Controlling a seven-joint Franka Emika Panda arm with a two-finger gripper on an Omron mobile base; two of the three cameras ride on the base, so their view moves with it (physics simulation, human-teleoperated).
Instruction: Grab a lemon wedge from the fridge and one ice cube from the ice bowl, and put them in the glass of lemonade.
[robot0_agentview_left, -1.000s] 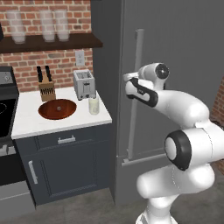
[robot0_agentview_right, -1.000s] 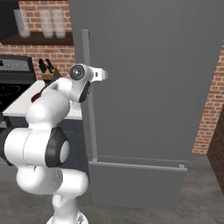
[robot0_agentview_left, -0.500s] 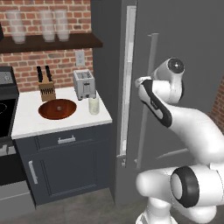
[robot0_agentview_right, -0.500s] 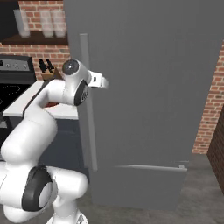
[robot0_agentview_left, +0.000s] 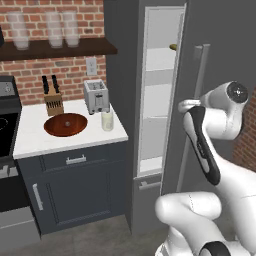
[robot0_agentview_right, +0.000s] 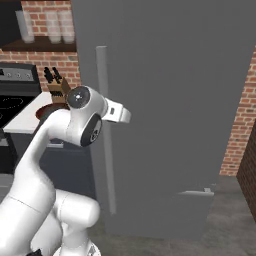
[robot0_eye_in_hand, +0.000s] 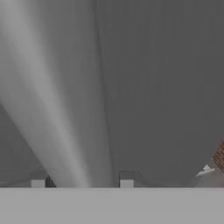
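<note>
Grey fridge door part-open, handle between our fingers

Dark grey fridge (robot0_agentview_left: 220, 30) stands ajar, white shelves showing. Our fingers (robot0_eye_in_hand: 82, 180) straddle its light-grey bar handle (robot0_eye_in_hand: 65, 131); whether they pinch it we cannot tell. On the bench, the creamy lemonade glass (robot0_agentview_left: 107, 121) sits near the right edge, beside the reddish-brown wooden ice bowl (robot0_agentview_left: 65, 124). The gap looks narrow for reaching in.

The fridge (robot0_agentview_right: 170, 100) door, a broad dark grey slab, stands in front of me with its long light-grey handle (robot0_agentview_right: 105, 130) running down its left side. The white arm (robot0_agentview_right: 75, 125) reaches up to that handle. Behind it sit a knife block (robot0_agentview_right: 59, 86) on the white counter (robot0_agentview_right: 25, 112), a black stove (robot0_agentview_right: 15, 95) and brick wall.
</note>
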